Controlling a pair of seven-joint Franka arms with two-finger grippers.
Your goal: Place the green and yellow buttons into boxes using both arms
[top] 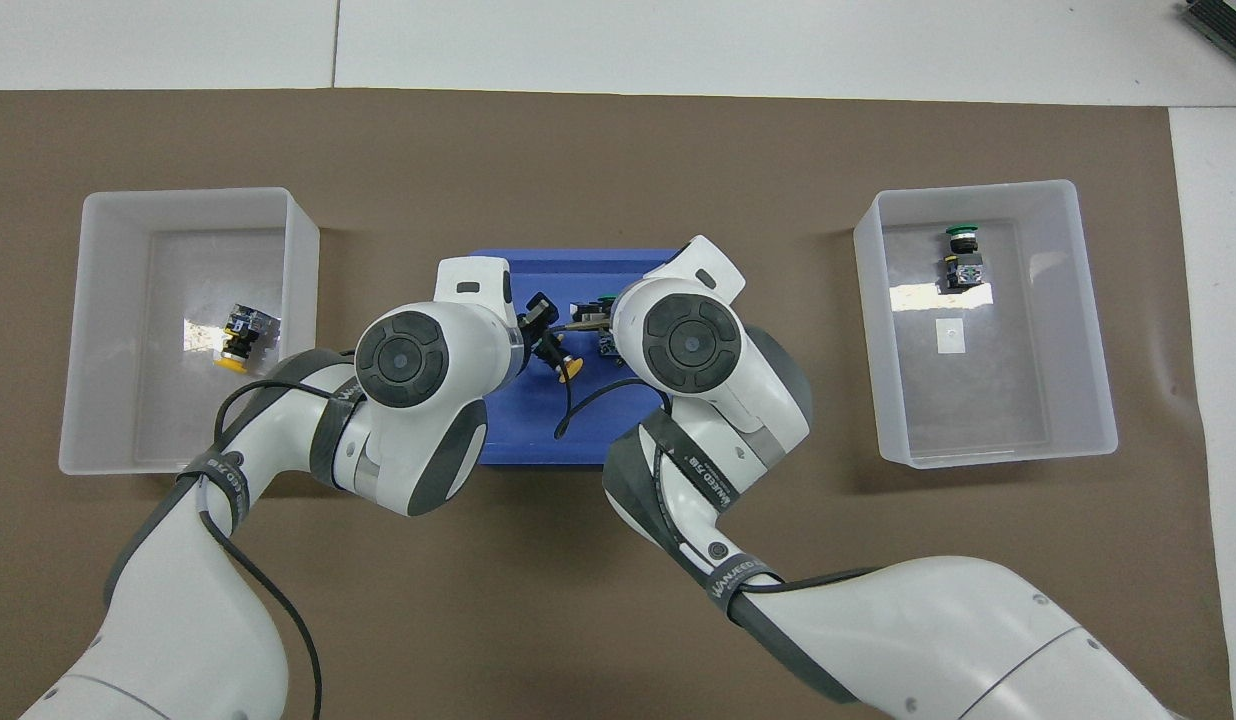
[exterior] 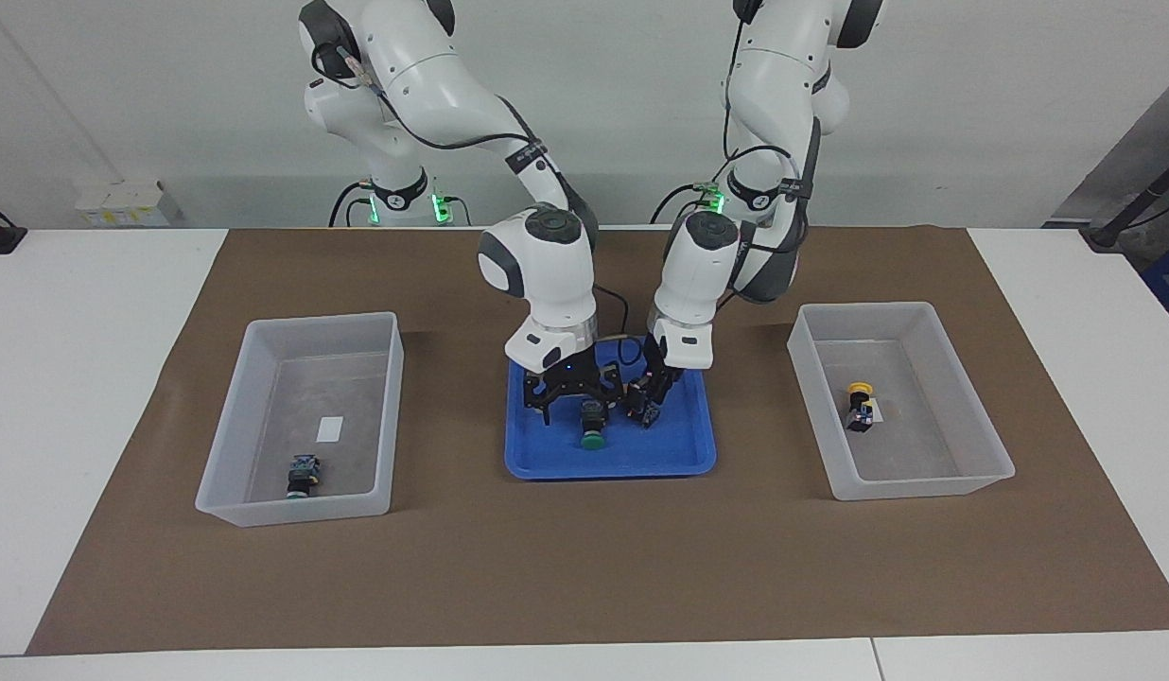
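Observation:
A green button (exterior: 594, 435) and a yellow button (top: 570, 367) lie side by side in the blue tray (exterior: 684, 456). My right gripper (exterior: 578, 405) is still above the tray, open wide, its fingers over the green button's dark body. Beside it, my left gripper (exterior: 644, 405) is low over the yellow button's body (exterior: 650, 413), its fingers slightly apart around it. The box (exterior: 227, 416) toward the right arm's end holds another green button (exterior: 302, 473). Another yellow button (exterior: 861, 405) lies in the box (exterior: 968, 388) toward the left arm's end.
The tray sits mid-table between the two boxes on a brown mat (exterior: 584, 567). Both wrists crowd together over the tray and cover most of it from above. A black cable (top: 568, 410) from the right wrist hangs over the tray.

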